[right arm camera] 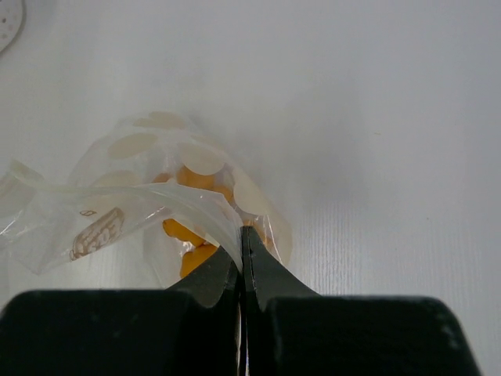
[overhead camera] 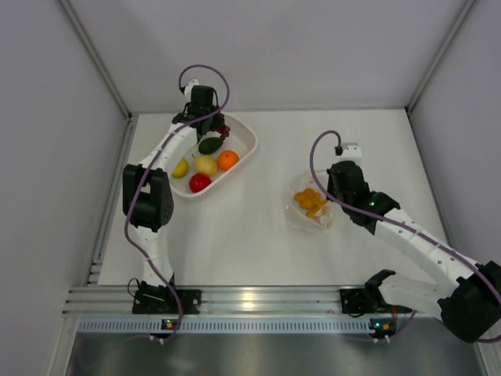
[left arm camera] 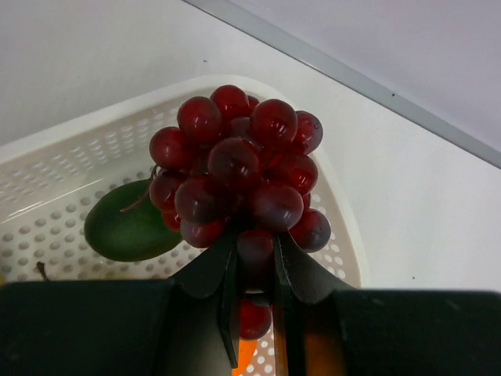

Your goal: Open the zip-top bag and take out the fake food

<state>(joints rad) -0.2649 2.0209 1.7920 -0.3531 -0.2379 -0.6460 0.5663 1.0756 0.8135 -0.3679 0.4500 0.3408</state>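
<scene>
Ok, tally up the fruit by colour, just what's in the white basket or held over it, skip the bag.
Red apple: 1
Orange: 1
Yellow lemon and pear: 2
Green avocado: 1
Dark red grape bunch, in the left end effector: 1
Total: 6, with the bag left out

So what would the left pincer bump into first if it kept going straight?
The left pincer grips the grapes; going straight on, they would probably hit the far wall of the white basket, near the avocado. Depth is unclear.
</scene>
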